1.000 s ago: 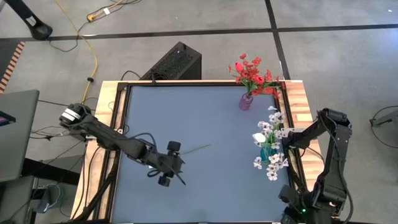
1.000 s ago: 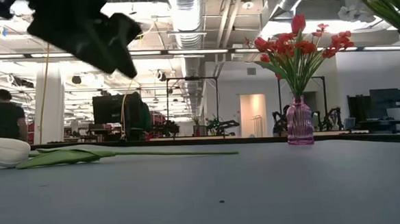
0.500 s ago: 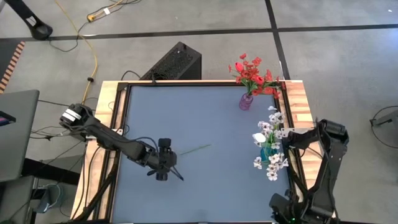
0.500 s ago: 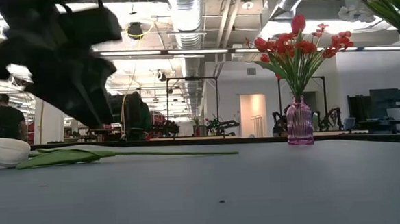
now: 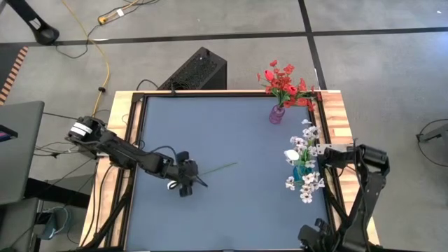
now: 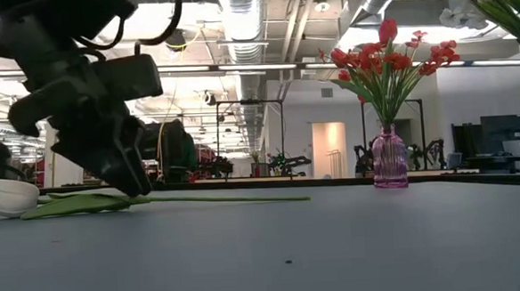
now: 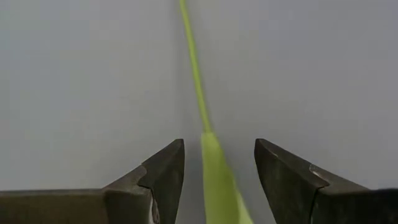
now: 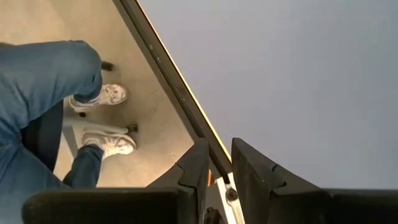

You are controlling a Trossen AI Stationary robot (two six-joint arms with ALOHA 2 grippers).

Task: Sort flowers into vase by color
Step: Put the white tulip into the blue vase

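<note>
We see the left gripper (image 7: 219, 163) low over the blue-grey table (image 5: 231, 133), its fingers about half open and holding nothing. The white tulip (image 6: 6, 196) lies flat left of centre, its green stem (image 7: 194, 68) running out between the open fingers. The right gripper (image 8: 216, 167) moves low over the table's front edge near the right corner with only a narrow gap, empty, away from the red flowers (image 5: 283, 82) and white flowers (image 5: 303, 150) in vases.
</note>
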